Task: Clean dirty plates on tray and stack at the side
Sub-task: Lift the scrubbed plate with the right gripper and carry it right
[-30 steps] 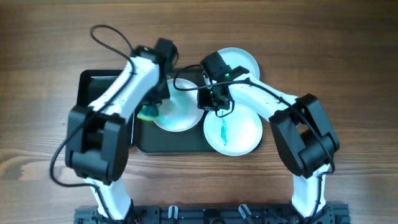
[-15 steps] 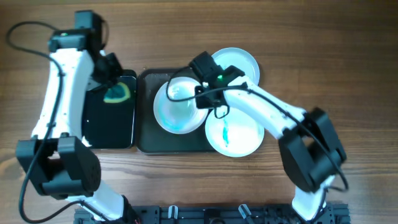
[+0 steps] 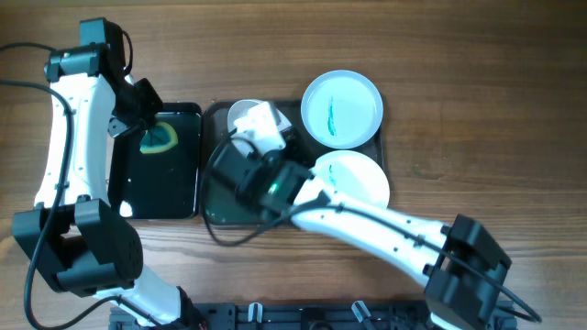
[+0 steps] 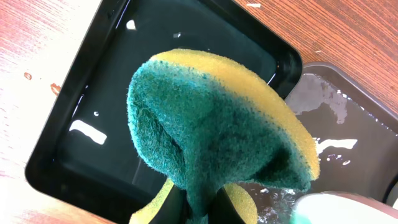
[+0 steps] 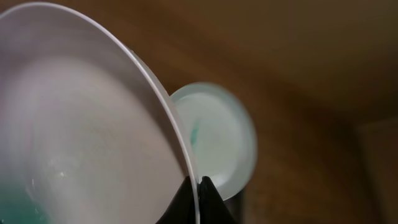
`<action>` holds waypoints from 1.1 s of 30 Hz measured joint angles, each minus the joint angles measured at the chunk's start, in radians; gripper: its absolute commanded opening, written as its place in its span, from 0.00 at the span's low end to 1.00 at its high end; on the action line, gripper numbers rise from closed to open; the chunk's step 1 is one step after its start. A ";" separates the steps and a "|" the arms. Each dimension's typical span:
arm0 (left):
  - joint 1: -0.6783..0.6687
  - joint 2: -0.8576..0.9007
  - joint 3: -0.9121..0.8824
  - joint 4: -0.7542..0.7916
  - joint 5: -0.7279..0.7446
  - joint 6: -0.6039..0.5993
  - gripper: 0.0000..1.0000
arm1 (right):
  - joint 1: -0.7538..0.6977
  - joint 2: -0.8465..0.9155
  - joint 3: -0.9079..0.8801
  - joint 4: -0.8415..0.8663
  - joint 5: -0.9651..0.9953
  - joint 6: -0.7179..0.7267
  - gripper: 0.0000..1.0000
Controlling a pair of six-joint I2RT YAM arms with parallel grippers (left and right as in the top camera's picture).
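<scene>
My right gripper is shut on the rim of a white plate and holds it tilted up on edge; in the overhead view this plate and the right gripper are over the large dark tray. A pale blue plate with a teal smear lies at the tray's back right and shows in the right wrist view. Another white plate lies at the front right. My left gripper is shut on the green-yellow sponge above the narrow black tray.
The narrow black tray sits directly left of the large tray on the wooden table. The right arm crosses the large tray's front edge. The left arm stands along the table's left side.
My right gripper has lifted its plate off the large tray and tipped it up on edge, the wrist turning. My left gripper with the sponge has shifted slightly over the narrow tray.
</scene>
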 measured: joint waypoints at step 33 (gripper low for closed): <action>-0.164 0.000 0.000 0.019 0.039 0.000 0.04 | -0.700 -0.190 0.002 -0.108 -0.999 0.089 0.04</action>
